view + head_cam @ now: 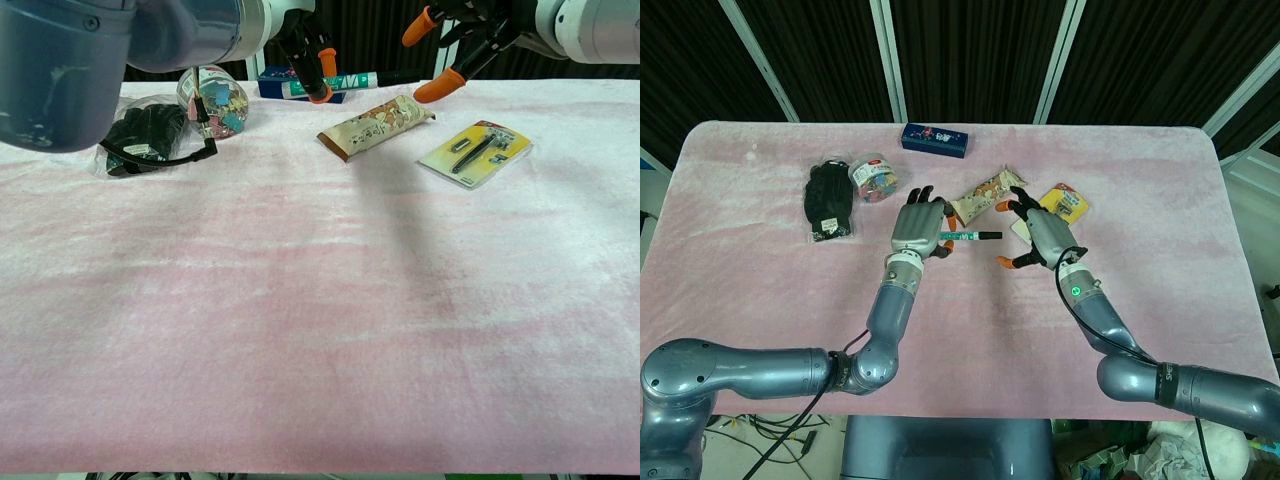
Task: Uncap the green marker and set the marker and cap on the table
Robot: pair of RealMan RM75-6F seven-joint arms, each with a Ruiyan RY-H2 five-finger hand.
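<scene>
Far left of the pink table (760,330), black gloves in a clear bag (828,203) are lying just beside a round clear tub (872,177) holding mixed coloured clips; in the chest view the same tub (214,100) is sitting behind the bag (148,132); a dark blue box (935,139) is lying further back, apart from the rest; left hand (916,228) is hovering above the cloth, gripping the green marker (969,236) with orange-tipped fingers curled round its left end; marker is off the table, long axis roughly horizontal, running left to right, dark narrow end pointing toward the right hand (1038,235); chest view is showing the marker (328,84) held level in front of the blue box; cannot tell whether the cap is on; a snack bar wrapper (986,195) is lying diagonally on the table between and behind the two hands; right hand is hanging just right of the marker's dark end, fingers spread wide, holding nothing, not touching the marker; a yellow blister pack with a razor (1066,202) is lying on the cloth near that hand, partly hidden by it in the head view, fully visible in the chest view (476,153)
</scene>
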